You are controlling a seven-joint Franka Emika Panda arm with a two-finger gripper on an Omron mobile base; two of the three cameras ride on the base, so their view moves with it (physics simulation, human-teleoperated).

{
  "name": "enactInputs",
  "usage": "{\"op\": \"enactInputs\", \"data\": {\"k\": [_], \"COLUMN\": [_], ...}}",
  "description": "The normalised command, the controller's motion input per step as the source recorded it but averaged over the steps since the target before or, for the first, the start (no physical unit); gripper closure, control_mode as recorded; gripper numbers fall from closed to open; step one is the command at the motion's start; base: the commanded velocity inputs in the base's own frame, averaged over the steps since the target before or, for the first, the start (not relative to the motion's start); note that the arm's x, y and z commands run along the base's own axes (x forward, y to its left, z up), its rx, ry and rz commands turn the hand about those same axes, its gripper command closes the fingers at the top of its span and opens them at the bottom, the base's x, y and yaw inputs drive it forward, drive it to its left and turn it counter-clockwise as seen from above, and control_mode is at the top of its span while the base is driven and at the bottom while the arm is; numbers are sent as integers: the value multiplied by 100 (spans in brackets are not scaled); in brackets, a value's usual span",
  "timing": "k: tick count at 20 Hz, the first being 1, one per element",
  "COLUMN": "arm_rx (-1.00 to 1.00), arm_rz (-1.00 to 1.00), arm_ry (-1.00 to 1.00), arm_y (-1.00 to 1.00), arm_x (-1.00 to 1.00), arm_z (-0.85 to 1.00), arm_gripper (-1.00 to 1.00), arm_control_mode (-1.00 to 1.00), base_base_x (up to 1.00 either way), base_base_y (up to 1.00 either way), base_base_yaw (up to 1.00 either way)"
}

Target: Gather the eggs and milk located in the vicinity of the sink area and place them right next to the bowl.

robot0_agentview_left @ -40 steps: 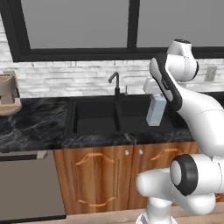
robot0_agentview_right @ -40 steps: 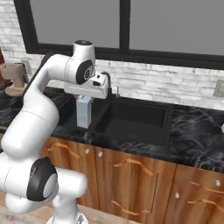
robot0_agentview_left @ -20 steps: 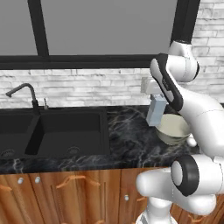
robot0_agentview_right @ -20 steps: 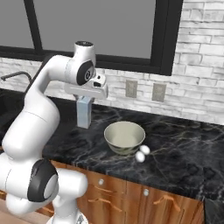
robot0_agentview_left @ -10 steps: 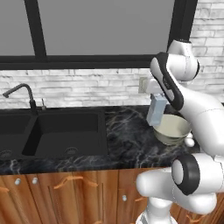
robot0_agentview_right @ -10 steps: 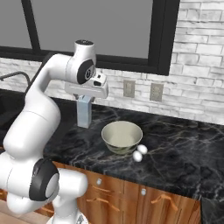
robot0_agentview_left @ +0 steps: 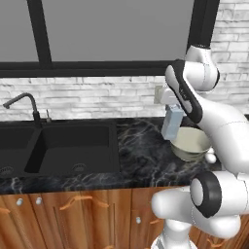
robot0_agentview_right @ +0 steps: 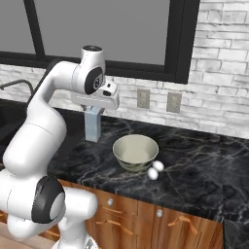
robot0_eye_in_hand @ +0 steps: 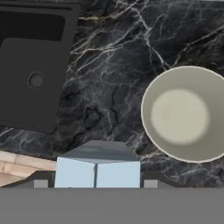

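My gripper (robot0_agentview_left: 173, 113) is shut on the milk (robot0_agentview_left: 172, 124), a pale blue-grey carton that hangs upright above the black marble counter. In the right base view the gripper (robot0_agentview_right: 93, 111) holds the milk (robot0_agentview_right: 92, 126) to the left of the bowl (robot0_agentview_right: 135, 152). The cream-white bowl (robot0_agentview_left: 190, 145) is empty. Two white eggs (robot0_agentview_right: 155, 169) lie against its front right side, and one egg (robot0_agentview_left: 210, 157) peeks out beside my arm. From the hand view the milk (robot0_eye_in_hand: 97, 168) is below, the bowl (robot0_eye_in_hand: 186, 113) to the right and the sink (robot0_eye_in_hand: 30, 65) to the upper left.
The black sink (robot0_agentview_left: 68, 146) with its dark faucet (robot0_agentview_left: 22, 102) takes up the counter's left part. A white brick wall with two outlets (robot0_agentview_right: 143, 98) runs behind, under a dark-framed window. The counter's front edge (robot0_agentview_right: 146, 197) sits above wooden cabinets.
The base has driven right, so the whole view slid from the sink to the bowl and eggs. The carton stays in the grip. In the last half second almost nothing moves.
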Motion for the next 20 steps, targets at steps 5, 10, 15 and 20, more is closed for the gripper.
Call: {"op": "enactInputs", "data": {"k": [5,10,15,20], "arm_rx": [-3,0,-1,-1], "arm_rz": [-4,0,0,0], "arm_ry": [1,7,11,1], "arm_y": [31,1,0,0], "arm_x": [61,25,0,0], "arm_z": [0,-22,-68,-56], "arm_gripper": [100,100,100,100], "arm_control_mode": [-100,-100,-100,-100], "base_base_x": [0,0,0,0], "base_base_y": [0,0,0,0], "base_base_yaw": [0,0,0,0]}}
